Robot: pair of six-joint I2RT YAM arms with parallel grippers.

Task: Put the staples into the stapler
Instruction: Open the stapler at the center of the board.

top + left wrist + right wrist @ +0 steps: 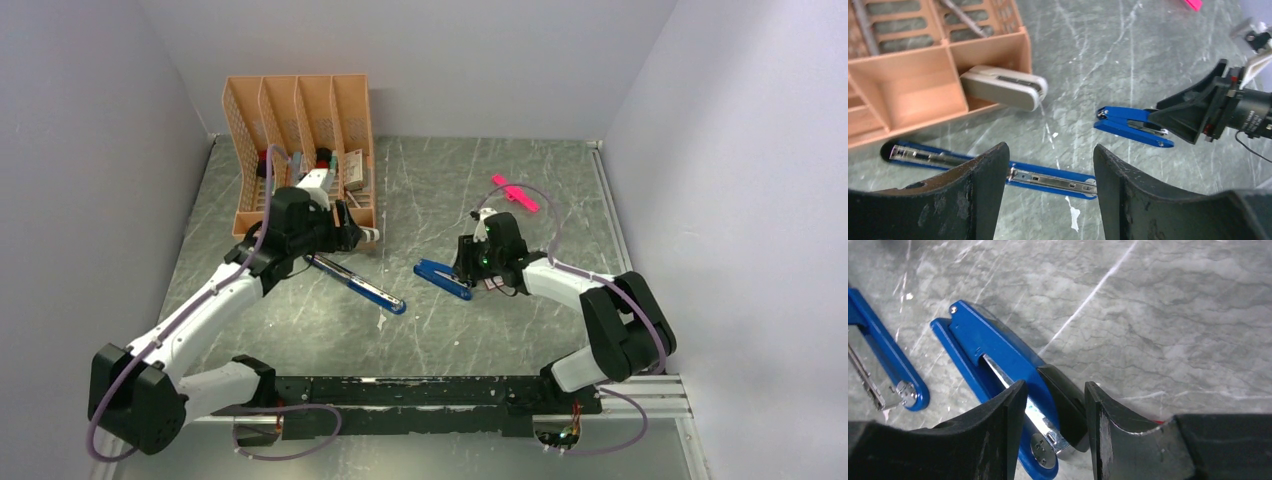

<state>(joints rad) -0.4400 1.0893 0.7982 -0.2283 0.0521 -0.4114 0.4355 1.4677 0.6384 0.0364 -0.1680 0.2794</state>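
Nearest, low in the left wrist view, our left gripper [1050,150] hangs released and empty over the open stapler [1048,181], whose steel channel is bared. Our right gripper [1054,385] straddles the black end of the small stapler [993,350]; whether it pinches we cannot tell. Staples we cannot make out anywhere. We judge the channel must lie flat and steady, so we should pin its base before feeding any strip. Upper left stands the rack [988,40].
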